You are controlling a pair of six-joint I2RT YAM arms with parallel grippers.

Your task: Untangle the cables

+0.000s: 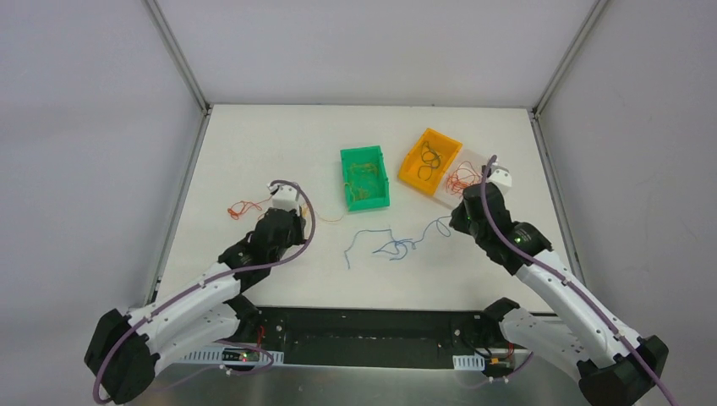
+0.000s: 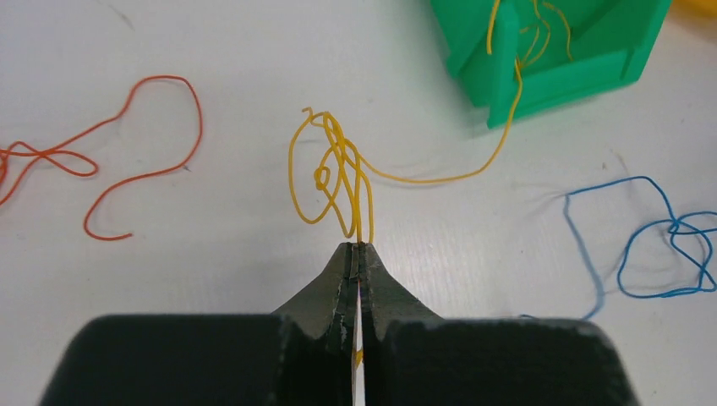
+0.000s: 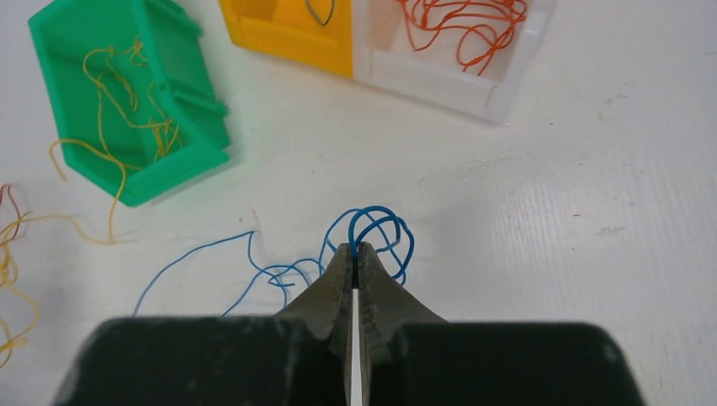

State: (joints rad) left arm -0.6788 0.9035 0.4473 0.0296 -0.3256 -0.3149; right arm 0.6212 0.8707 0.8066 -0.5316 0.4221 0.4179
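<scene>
The left pincer point(image 2: 358, 252) is clamped on a yellow cable point(image 2: 342, 156) that curls just ahead of its tips and trails toward a green bin point(image 2: 575, 72). The right pincer point(image 3: 355, 251) is clamped on a blue cable point(image 3: 376, 211) looping just ahead.

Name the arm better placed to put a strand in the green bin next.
Left, I'd judge. The left fingers are shut on the yellow cable, which trails over the green bin's wall. The right fingers pinch the blue cable instead.
</scene>
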